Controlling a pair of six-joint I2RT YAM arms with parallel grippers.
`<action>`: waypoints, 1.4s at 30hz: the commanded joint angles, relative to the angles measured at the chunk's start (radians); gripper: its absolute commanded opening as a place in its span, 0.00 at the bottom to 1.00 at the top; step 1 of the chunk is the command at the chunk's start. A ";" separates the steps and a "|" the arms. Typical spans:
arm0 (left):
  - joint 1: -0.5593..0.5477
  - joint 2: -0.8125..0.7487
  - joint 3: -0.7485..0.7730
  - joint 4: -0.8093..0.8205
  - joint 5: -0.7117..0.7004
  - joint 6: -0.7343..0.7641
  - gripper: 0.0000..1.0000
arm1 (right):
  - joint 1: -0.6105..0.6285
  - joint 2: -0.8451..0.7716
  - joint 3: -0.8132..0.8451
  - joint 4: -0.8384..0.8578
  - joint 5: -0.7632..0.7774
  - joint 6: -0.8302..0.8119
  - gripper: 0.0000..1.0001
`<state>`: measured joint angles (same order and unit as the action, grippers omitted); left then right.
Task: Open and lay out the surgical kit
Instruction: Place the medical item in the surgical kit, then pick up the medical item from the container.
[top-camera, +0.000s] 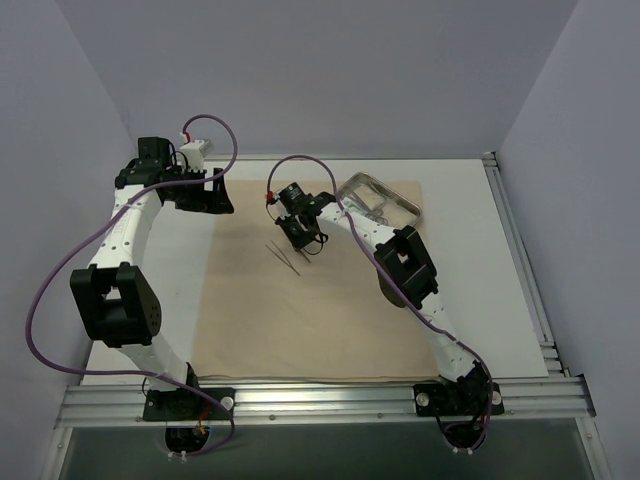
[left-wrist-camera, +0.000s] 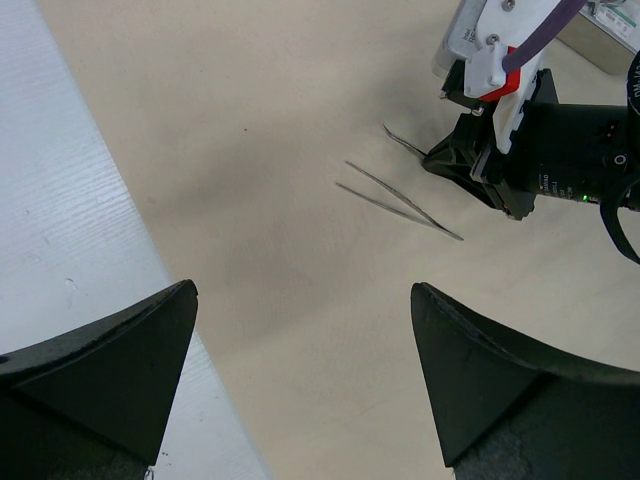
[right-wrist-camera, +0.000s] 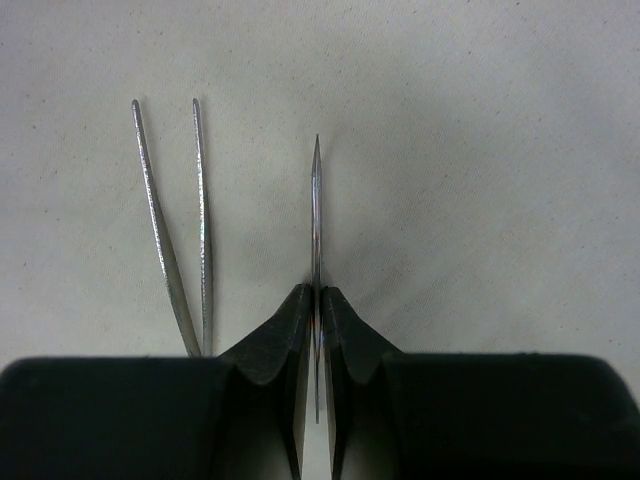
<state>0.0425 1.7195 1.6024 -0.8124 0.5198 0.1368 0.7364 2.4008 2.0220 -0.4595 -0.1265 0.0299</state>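
Pinching the held tweezers (right-wrist-camera: 316, 220) shut between its pads, the right gripper (right-wrist-camera: 317, 295) is closed almost fully, with only the thin steel between the jaws. The pair runs straight out along the gripper's own line, tips pointing away. Whether it rests on the cloth (top-camera: 300, 330) or hangs just above it is hard to say from the wrist view.

Just to the left lie the loose tweezers (right-wrist-camera: 204, 240), prongs spread, nearly parallel to the held pair and apart from it. Any set-down has to keep that gap. Seen from above, both pairs sit mid-cloth under the right arm, which is far the nearer.

The left gripper (top-camera: 218, 193) hovers at the cloth's far-left corner, jaws wide apart and holding nothing, well away from both pairs.

The tray (top-camera: 372, 182) sits at the far right of the cloth on the counter (top-camera: 500, 280), partly behind the right arm. Its contents are mostly too small to make out, but a packet and part of a metal instrument show.
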 joint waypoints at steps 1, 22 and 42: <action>0.003 -0.014 0.034 -0.005 -0.003 0.010 0.97 | 0.009 -0.012 0.015 -0.008 -0.018 0.015 0.05; 0.008 -0.014 0.039 -0.013 0.005 0.014 0.97 | 0.009 -0.051 0.026 -0.025 -0.002 0.007 0.35; 0.010 0.052 0.119 -0.065 -0.061 0.043 0.97 | -0.339 -0.356 -0.063 0.134 0.133 -0.166 0.17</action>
<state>0.0471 1.7504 1.6672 -0.8616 0.4744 0.1638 0.4675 2.0022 1.9858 -0.3462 -0.0746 -0.0875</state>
